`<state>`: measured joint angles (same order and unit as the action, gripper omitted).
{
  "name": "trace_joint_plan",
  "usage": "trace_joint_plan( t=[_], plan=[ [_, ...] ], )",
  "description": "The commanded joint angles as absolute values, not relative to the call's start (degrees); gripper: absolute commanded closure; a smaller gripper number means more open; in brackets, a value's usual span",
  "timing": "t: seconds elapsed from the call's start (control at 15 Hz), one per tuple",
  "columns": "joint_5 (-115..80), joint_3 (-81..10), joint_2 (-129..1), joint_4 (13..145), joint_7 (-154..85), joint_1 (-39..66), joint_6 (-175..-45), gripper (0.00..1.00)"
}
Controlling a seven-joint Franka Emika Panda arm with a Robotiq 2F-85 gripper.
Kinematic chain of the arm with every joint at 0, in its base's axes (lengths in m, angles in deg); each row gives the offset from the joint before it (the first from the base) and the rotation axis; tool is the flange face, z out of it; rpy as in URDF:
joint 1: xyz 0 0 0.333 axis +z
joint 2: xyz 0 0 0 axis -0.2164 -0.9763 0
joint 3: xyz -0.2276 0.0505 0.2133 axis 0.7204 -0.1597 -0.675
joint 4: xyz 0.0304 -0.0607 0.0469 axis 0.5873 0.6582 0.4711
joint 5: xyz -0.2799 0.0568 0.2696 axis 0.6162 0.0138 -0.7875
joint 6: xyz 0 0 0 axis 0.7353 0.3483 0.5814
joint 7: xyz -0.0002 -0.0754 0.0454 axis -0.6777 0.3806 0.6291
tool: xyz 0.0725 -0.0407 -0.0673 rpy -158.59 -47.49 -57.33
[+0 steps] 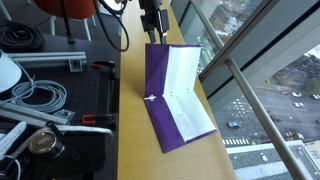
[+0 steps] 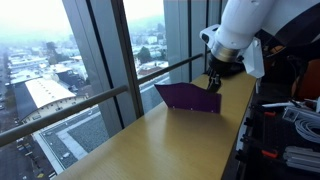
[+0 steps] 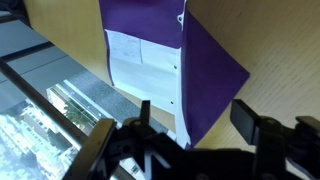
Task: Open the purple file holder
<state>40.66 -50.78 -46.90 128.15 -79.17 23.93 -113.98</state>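
We see the purple file holder (image 1: 190,125) partly open on the narrow wooden table (image 1: 132,140), with its white sheets (image 1: 183,80) showing. In that exterior view its 3 o'clock edge runs close to the table's window side. The metal window rail (image 1: 250,85) stands just beyond that edge, so there is little room on that side. Bare wood is free toward 6 o'clock.

The gripper (image 1: 152,28) hangs at the holder's 12 o'clock end. In the wrist view the gripper (image 3: 194,108) has its fingers (image 3: 145,112) spread wide. A purple flap (image 3: 212,70) reaches between them, and we cannot see any contact.

At 9 o'clock of the holder a dark bench holds grey cables (image 1: 35,95) and a red-handled tool (image 1: 95,125).

In an exterior view the gripper is at the holder's (image 2: 188,97) top edge, and the holder appears as a broad purple panel. The wrist view cuts off the holder's upper edge.
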Motion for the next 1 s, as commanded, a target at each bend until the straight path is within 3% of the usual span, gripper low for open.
trace_joint_plan(
  t=[0.0, 0.53, 0.67, 0.73, 0.93],
  plan=[
    [33.52, -50.53, -44.19, 129.35, -76.89, 23.62, -120.37, 0.00],
    [-6.57, -48.20, -50.66, 126.93, -48.25, 21.28, -125.15, 0.00],
    [-16.29, -48.49, -51.96, 125.39, -41.26, 20.70, -122.38, 0.00],
    [-21.11, -52.99, -51.99, 124.48, -37.47, 15.98, -120.41, 0.00],
    [-33.02, -50.05, -47.85, 122.03, -27.62, 16.92, -110.89, 0.00]
  ],
)
